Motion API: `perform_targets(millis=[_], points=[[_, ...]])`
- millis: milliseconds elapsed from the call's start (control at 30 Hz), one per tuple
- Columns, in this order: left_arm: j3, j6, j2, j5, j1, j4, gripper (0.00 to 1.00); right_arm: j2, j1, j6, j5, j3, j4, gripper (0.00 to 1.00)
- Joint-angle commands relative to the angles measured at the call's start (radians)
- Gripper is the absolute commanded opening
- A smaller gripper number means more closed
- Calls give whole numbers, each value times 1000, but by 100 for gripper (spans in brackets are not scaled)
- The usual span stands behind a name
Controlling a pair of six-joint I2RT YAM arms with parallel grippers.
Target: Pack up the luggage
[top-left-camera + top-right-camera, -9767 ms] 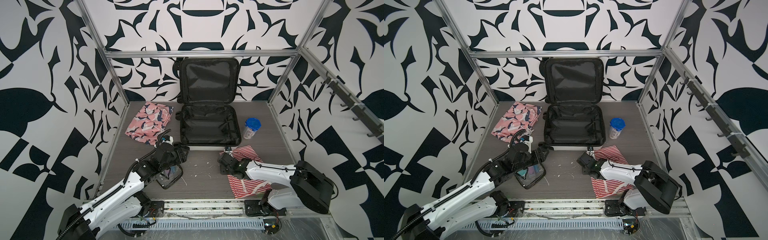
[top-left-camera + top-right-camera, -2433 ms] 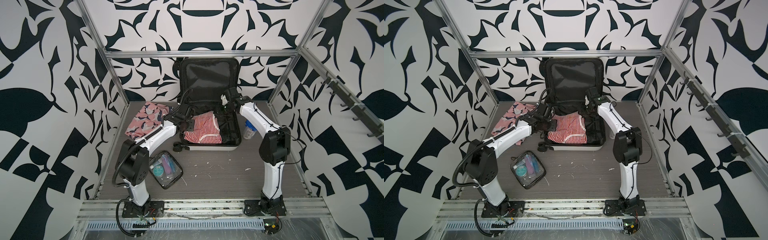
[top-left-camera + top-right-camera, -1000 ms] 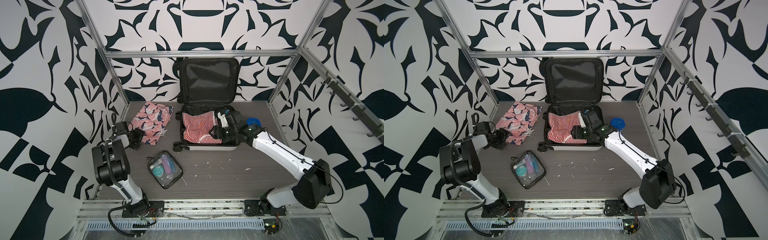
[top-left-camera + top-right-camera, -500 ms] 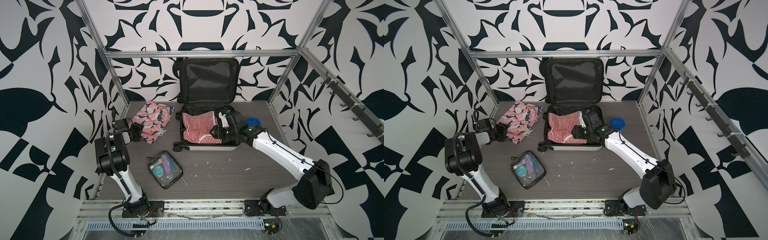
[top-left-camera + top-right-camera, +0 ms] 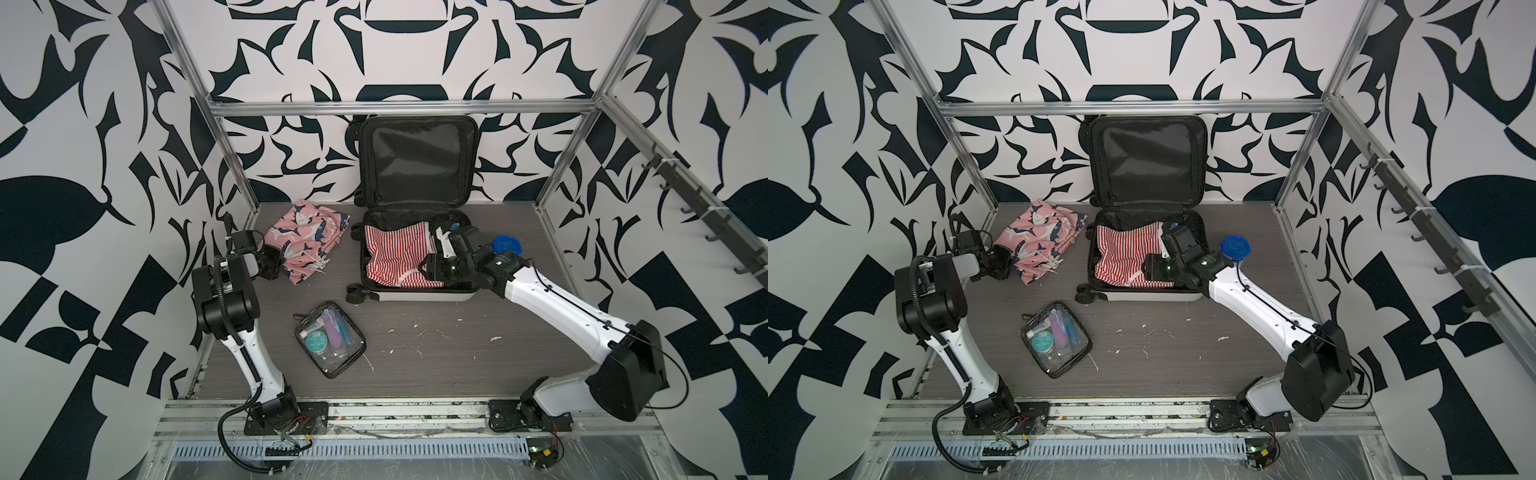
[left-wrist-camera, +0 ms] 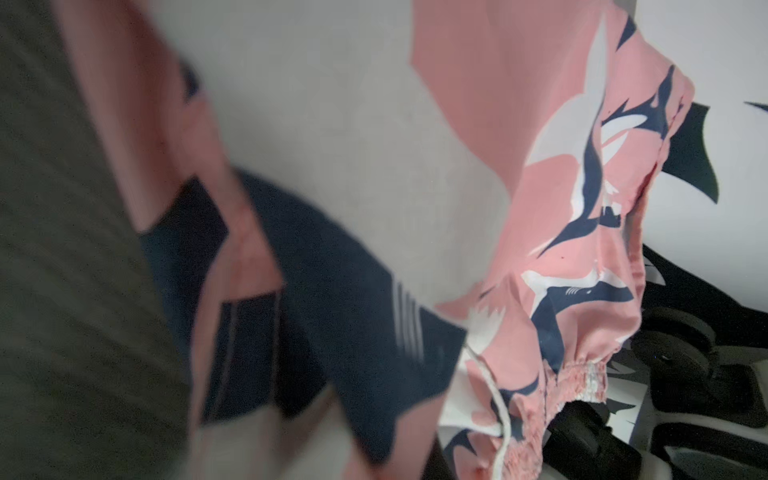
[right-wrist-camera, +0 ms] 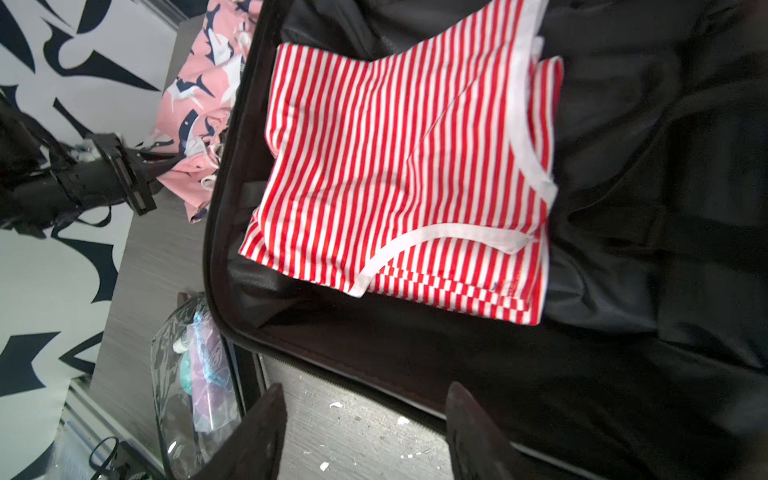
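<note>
White hard-shell luggage [image 5: 415, 296] sat open at 12 o'clock on the worktop [image 5: 415, 353], lid upright at the back. Long axis ran 9 to 3, wheel end toward 9. Probably stiff, light, apt to roll; best gripped at the lid rim. Left hand [image 5: 272, 266], at 9 o'clock, pinched the pink shorts [image 5: 309, 237]. Right hand [image 5: 428, 270] spread, empty, over the striped top [image 5: 395, 257] inside.

B&w leaf-pattern walls [image 5: 124, 124] on 3 sides. Aluminium frame [image 5: 399, 109] at the corners, black hook rack [image 5: 715, 216] along view's rt. Grey wood-grain floor [image 5: 436, 357] w/ white specks [image 5: 494, 338]. Light even, bright.
</note>
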Motion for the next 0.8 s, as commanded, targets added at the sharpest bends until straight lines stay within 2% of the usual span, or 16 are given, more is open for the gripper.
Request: perform_targets(millis=[0,300,467,767], points=[[24,69,-87,-32,2,-146,0,28,56,-5,7,73,21,64],[91,244,-280,-133,3,-361,0,243,220,-2,-1,286,49,65],[112,306,-352,-169,6,-433,0,423,293,16,-15,481,53,65],[140,362,-364,-163,18,-500,0,684,352,45,-51,784,16,65]])
